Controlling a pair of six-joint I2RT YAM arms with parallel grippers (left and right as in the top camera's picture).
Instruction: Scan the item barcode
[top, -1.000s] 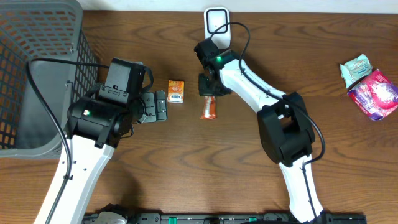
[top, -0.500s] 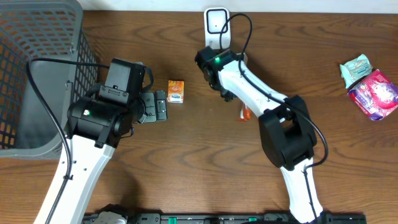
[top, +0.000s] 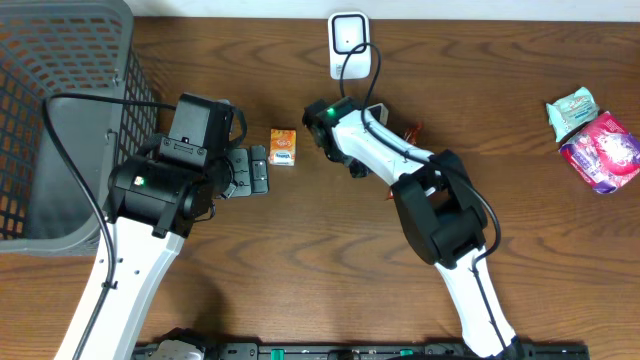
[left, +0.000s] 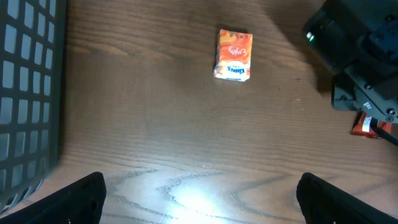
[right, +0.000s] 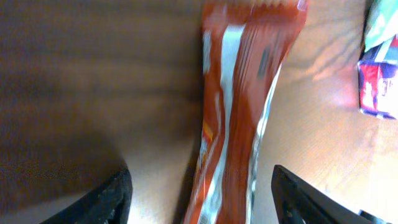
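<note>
Since a second ago: swings the right gripper away from mid-table and parts its jaws, taking the snack bar along. Overhead: leaves that bar mostly hidden beneath the right arm, short of the scanner; shows the basket at left with nothing visible inside. Left wrist: holds the left gripper spread wide and empty, near the tissue pack. Right wrist: frames the bar between released fingers, unclamped. Next, probably: regrip firmly mid-wrapper, turn the barcode outward, present it flat to the scanner.
</note>
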